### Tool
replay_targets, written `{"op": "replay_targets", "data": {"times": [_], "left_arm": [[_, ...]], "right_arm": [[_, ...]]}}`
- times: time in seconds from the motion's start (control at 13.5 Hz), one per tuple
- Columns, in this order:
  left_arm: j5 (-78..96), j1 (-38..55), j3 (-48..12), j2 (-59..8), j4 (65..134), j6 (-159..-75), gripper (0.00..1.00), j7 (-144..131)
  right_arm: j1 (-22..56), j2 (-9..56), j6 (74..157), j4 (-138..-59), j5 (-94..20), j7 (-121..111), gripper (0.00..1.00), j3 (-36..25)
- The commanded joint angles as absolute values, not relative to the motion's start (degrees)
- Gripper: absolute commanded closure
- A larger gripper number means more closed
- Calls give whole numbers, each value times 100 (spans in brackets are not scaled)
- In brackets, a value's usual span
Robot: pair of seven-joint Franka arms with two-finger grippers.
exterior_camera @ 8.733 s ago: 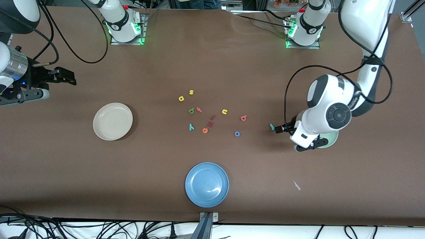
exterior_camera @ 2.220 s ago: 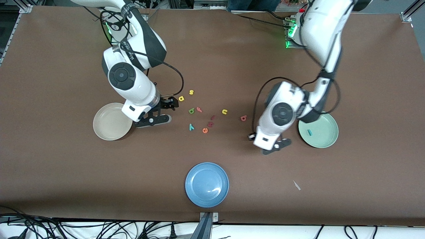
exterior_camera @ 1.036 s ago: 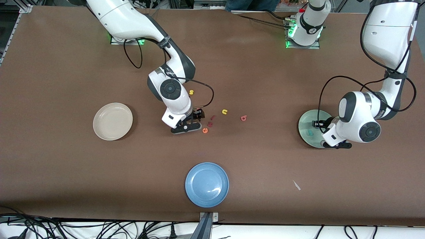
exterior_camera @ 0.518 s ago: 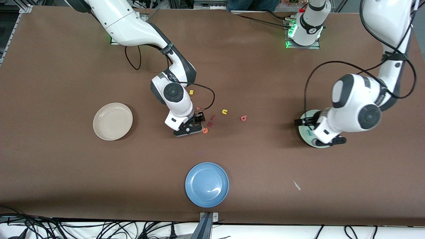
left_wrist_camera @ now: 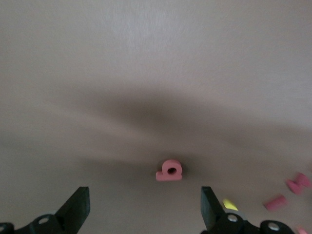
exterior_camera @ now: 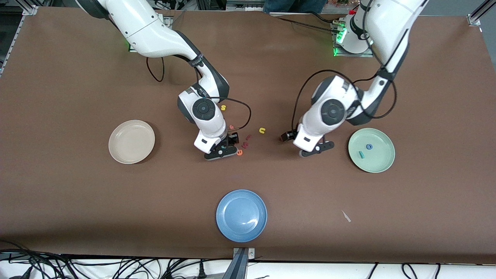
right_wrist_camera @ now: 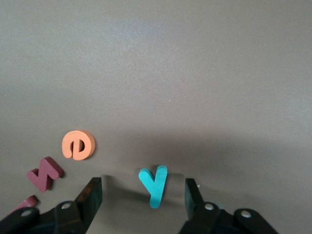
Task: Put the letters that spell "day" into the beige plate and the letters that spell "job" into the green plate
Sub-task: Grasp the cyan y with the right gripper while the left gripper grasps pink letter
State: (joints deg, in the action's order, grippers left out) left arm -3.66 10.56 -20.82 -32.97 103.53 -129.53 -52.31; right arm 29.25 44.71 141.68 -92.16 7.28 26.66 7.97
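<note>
Between right jaws, teal "y" (right_wrist_camera: pixel 154 185).

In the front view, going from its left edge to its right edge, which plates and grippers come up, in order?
Beige plate → right gripper → blue plate → left gripper → green plate.

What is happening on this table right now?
Two arms sort toy letters into plates. The right gripper is low around the teal y, fingers on either side, not yet gripping. The left gripper is open over the pink b. The green plate already holds the j and the blue o. The beige plate holds nothing yet.
</note>
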Motion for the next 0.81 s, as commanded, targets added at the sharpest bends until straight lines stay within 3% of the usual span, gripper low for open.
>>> {"op": "replay_targets", "data": {"times": [0.0,0.22,0.52,0.74], "left_arm": [[-930,1265,-2039,-3751,10283,-13454,0,-6080],[-1265,1353,-2039,-3972,10266,-13771,3,-6336],[-1327,1380,-2030,-3990,10274,-13773,25,-6407],[-1336,1485,-2030,-3990,10283,-13729,29,-6504]], "right_arm": [[2927,4535,14238,-9176,835,2742,35,809],[2918,4526,14238,-9202,826,2751,51,809],[2909,4526,14247,-9229,809,2742,70,809],[2892,4526,14238,-9229,800,2707,92,809]]}}
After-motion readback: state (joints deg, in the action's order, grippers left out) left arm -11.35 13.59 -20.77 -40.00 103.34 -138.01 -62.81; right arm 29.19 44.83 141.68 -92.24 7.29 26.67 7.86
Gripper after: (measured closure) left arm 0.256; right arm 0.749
